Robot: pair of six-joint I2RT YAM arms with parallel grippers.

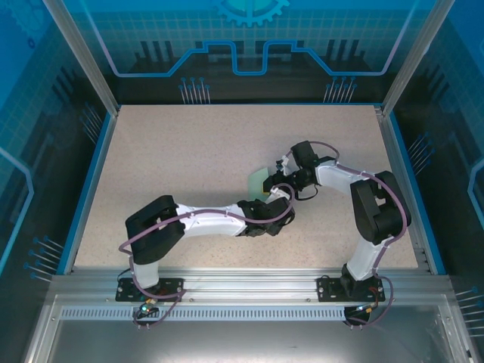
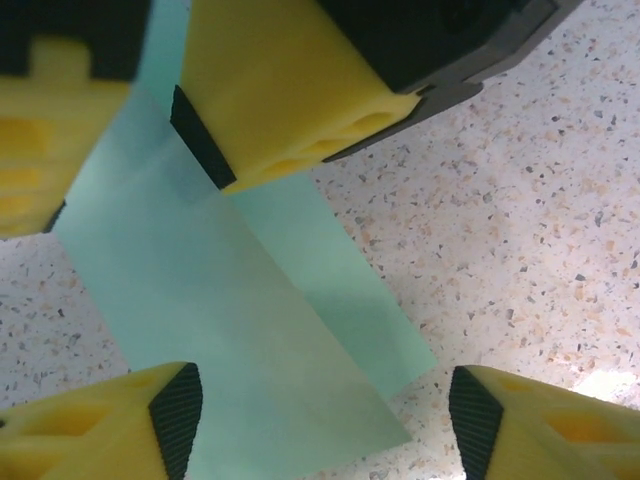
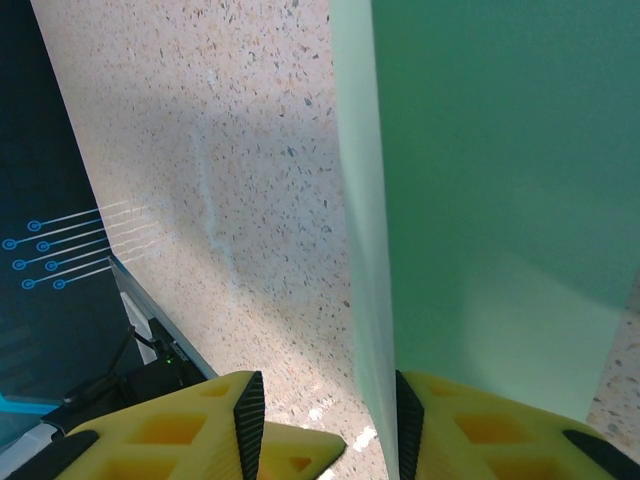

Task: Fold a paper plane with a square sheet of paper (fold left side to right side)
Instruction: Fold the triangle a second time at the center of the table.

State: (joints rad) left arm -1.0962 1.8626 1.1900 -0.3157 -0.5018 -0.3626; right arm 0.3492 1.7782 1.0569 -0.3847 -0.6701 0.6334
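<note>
The square sheet of paper (image 1: 258,181) is pale mint green and lies near the table's middle, mostly covered by both grippers. My left gripper (image 1: 278,197) stands open over it. In the left wrist view its fingertips (image 2: 176,415) straddle a corner where one layer of the sheet (image 2: 220,320) overlaps another. My right gripper (image 1: 286,175) meets it from the far side, and its yellow fingers (image 2: 290,90) show at the top of that view. My right gripper (image 3: 328,412) is open, and a raised edge of the paper (image 3: 362,250) rests against its right pad (image 3: 407,425).
The speckled beige table (image 1: 189,151) has a blue rim (image 1: 89,185) on its left, right and far sides. An aluminium rail (image 1: 242,283) with both arm bases runs along the near edge. A dark wall (image 3: 50,150) stands beyond the table's edge.
</note>
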